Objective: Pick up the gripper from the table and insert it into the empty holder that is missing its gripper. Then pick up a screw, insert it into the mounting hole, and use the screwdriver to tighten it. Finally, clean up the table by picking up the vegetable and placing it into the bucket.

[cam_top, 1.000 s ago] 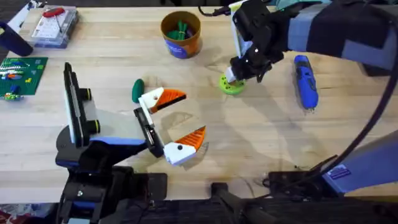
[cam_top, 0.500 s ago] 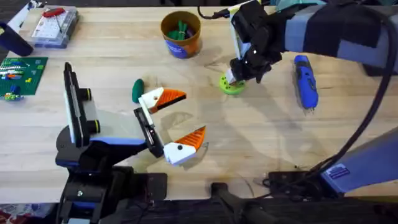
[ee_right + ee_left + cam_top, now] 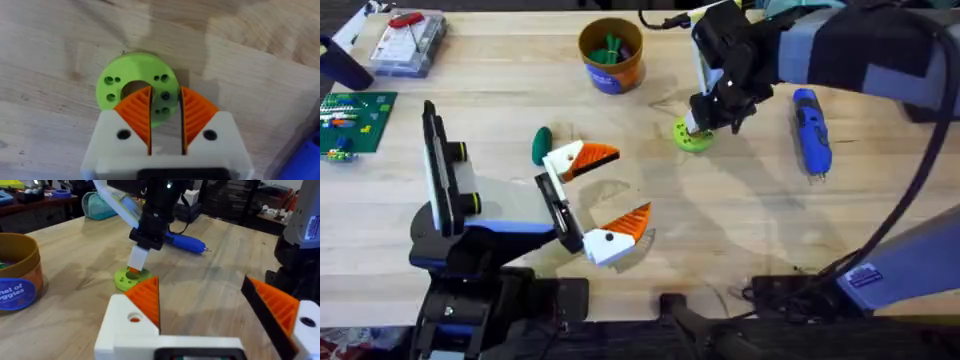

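My right gripper (image 3: 696,124) points down onto a lime-green disc (image 3: 693,138) with a centre hole. In the right wrist view its orange pads (image 3: 136,107) stand a narrow gap apart, with a small dark screw (image 3: 165,95) between their tips at the disc (image 3: 112,82). The blue screwdriver (image 3: 811,130) lies to the right of it. My left gripper (image 3: 630,184) hovers wide open and holds nothing. The dark-green vegetable (image 3: 541,145) lies just left of it. The orange-brown bucket (image 3: 611,62) stands at the back. The loose gripper and its holder are out of view.
A clear parts box (image 3: 408,42) sits at the back left corner of the table (image 3: 740,230), and a green circuit board (image 3: 355,120) lies in front of it. The left wrist view shows the right gripper (image 3: 136,265) on the disc (image 3: 125,279) and the bucket (image 3: 17,280).
The right arm has come down very slightly above the disc. Nothing else has moved.
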You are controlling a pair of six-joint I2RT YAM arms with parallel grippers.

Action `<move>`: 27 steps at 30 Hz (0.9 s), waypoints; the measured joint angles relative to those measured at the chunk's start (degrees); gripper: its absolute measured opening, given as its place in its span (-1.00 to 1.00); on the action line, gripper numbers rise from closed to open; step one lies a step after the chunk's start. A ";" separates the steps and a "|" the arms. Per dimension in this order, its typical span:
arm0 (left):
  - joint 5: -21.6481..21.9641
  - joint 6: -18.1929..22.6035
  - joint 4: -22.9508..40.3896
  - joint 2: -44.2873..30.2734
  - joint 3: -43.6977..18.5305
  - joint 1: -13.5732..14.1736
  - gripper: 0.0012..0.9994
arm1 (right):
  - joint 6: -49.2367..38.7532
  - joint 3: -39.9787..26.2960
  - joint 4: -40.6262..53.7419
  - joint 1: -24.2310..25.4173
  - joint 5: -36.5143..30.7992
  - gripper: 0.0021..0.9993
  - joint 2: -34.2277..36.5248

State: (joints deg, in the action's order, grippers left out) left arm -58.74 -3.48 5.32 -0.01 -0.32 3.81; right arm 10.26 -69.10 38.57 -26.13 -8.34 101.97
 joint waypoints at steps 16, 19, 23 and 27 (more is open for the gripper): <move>0.00 -0.01 0.00 0.00 0.00 0.00 0.97 | 0.02 -0.07 0.04 0.00 -0.02 -0.46 -0.01; 0.00 -0.01 0.00 0.00 0.00 0.00 0.97 | 0.02 -0.45 0.07 0.00 -0.02 -0.43 0.00; 0.00 0.01 0.00 0.00 0.00 0.00 0.97 | 0.02 -0.92 0.04 0.00 -0.02 -0.40 0.00; 0.00 0.00 0.00 0.01 0.00 0.00 0.97 | 0.02 -0.94 0.21 0.00 -0.02 -0.40 -0.01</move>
State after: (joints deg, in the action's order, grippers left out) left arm -58.74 -3.47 5.32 0.00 -0.32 3.81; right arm 10.28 -70.04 38.78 -26.13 -8.36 101.96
